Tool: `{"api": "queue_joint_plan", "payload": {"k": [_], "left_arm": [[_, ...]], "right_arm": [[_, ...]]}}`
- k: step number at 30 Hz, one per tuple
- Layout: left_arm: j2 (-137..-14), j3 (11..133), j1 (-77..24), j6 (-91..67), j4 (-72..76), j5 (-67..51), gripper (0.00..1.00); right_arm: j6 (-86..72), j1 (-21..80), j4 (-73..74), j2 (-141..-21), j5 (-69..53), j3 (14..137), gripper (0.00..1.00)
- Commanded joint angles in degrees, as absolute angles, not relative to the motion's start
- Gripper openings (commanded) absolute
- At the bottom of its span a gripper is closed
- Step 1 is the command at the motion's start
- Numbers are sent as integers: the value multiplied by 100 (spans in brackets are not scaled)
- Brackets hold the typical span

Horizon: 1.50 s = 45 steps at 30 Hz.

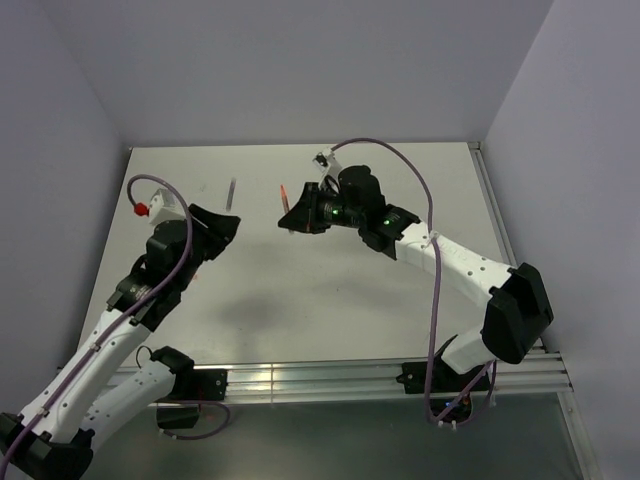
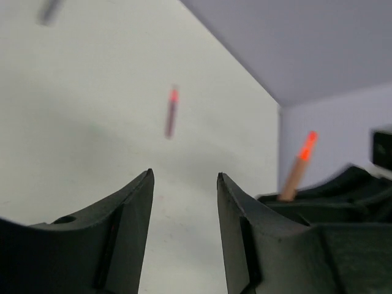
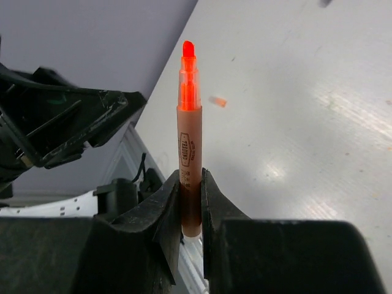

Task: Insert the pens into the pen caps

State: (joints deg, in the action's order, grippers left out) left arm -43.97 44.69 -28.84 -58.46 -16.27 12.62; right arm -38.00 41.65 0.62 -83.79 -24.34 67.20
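We're pinching the orange pen (image 3: 189, 147), judging it light, stiff and slick, low on its barrel in the right jaws, left jaws gaping empty.

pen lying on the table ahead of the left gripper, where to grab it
Probably mid-barrel on the pen, from above, left gripper closing across its width: it lies flat on the table, straight, orange tip at the far end.
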Motion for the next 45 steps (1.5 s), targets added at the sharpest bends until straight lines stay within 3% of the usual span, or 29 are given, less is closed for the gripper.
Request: {"api": "queue_joint_plan", "payload": {"k": [1, 6, 17, 20, 29, 45], "left_arm": [[-4560, 4930, -2857, -6518, -3565, 3317, 51], [-5158, 4984, -2594, -7531, -5088, 3938, 52], [-6793, 5018, -950, -6766, -4569, 3507, 41], [-6961, 4827, -905, -7390, -4684, 3200, 39], [-7268, 4526, -905, -9236, -4526, 3032, 50], [-8832, 5106, -519, -9791, -4447, 2962, 43]], "right_arm": [[-3709, 3929, 105, -8069, -2277, 6716, 0], [-3437, 3780, 185, -7665, -2057, 6329, 0], [-3138, 3332, 281, -7251, -2232, 5871, 0], [-3138, 3209, 264, -7233, -2303, 5845, 0], [-3146, 3138, 220, -7189, -2417, 5774, 0], [-3120, 3059, 220, -7137, -2496, 5660, 0]]}}
